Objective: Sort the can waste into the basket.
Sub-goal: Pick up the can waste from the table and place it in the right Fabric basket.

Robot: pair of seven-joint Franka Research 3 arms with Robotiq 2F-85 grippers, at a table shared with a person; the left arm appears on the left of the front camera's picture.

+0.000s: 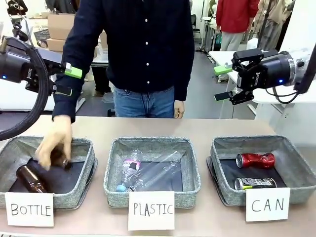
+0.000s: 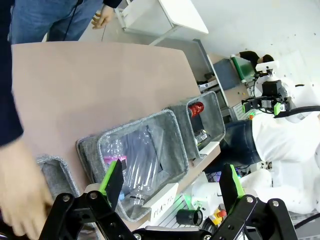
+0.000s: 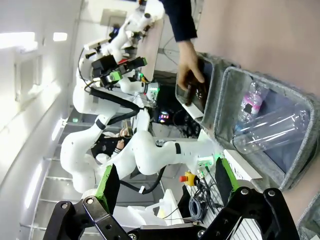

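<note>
Can waste: red can [image 1: 255, 160] and black can [image 1: 255, 183] both lie in the CAN basket [image 1: 296, 170], at 4 o'clock on the counter [image 1: 197, 127].
Left gripper [image 1: 64, 80]: released, raised at 10 o'clock.
Right gripper [image 1: 222, 83]: released, raised at 2 o'clock.
Progress: sorting looks done.
Room: bare counter behind the baskets; person's hand [image 1: 53, 140] in the BOTTLE bin [image 1: 79, 148].

White card [image 1: 29, 209] w/ handwritten "BOTTLE" on front of left grey bin [image 1: 81, 190], card [image 1: 151, 210] reading "PLASTIC" on middle bin [image 1: 112, 190], card [image 1: 267, 204] reading "CAN" on right basket [image 1: 298, 190], print on cans & plastic bottle label too small to read
</note>
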